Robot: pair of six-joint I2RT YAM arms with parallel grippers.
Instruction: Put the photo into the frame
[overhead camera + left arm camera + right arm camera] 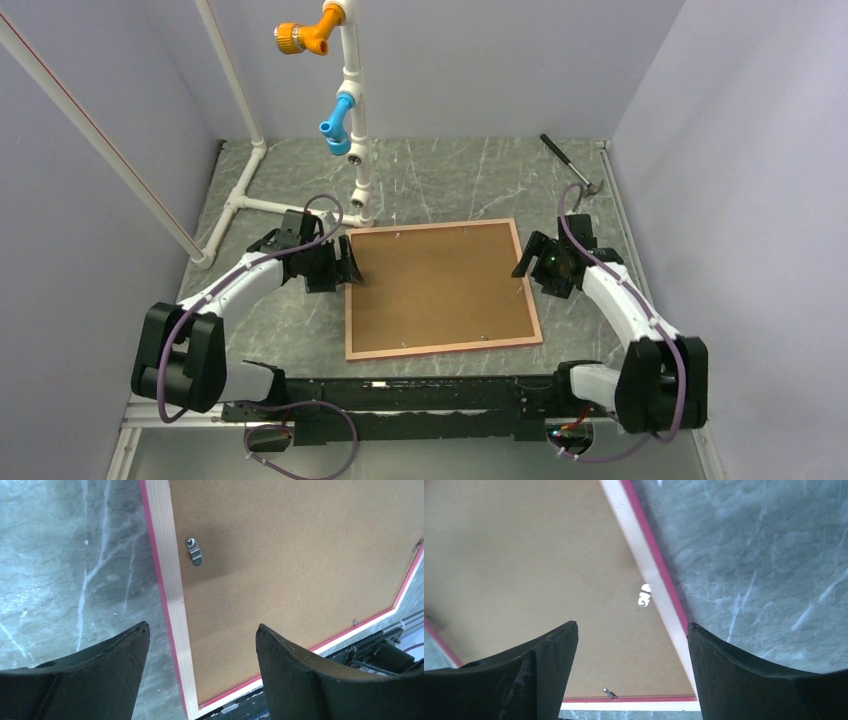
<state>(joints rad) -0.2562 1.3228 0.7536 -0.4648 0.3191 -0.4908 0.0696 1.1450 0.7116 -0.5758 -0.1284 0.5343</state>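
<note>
1 large square-ish picture frame [446, 348] lies flat, back side up, in the middle of a grey marbled table [450, 175]. Its pale wood back shows a thin pink-red line along the outer edge. 1 brown backing board [440, 285] fills the opening. The photo cannot be seen in any view.

2 robot arms reach in from the near edge, 1 to each side of the frame. The left gripper [342, 270] is at the frame's left edge, toward the far corner. In the left wrist view its 2 black fingers [105, 655] are spread wide and hold nothing; one is over the table, the other over the board, with the frame's left rail [172, 605] between them. Whether they touch anything cannot be told. 2 small metal clips are seen here, 1 near the left rail [195, 552] and 1 by the near rail [355, 622].

The right gripper [526, 262] is at the frame's right edge. In the right wrist view its 2 fingers [744, 665] are also wide apart and empty, over the right rail [659, 590]. 3 clips show here too, 1 bright [644, 595], 1 lower down [609, 693] and 1 at the picture's left edge.

At the far left stands 1 white pipe stand [352, 130] with 1 orange fitting [305, 35] and 1 blue fitting [338, 118]. 1 hammer [570, 165] lies at the far right.
</note>
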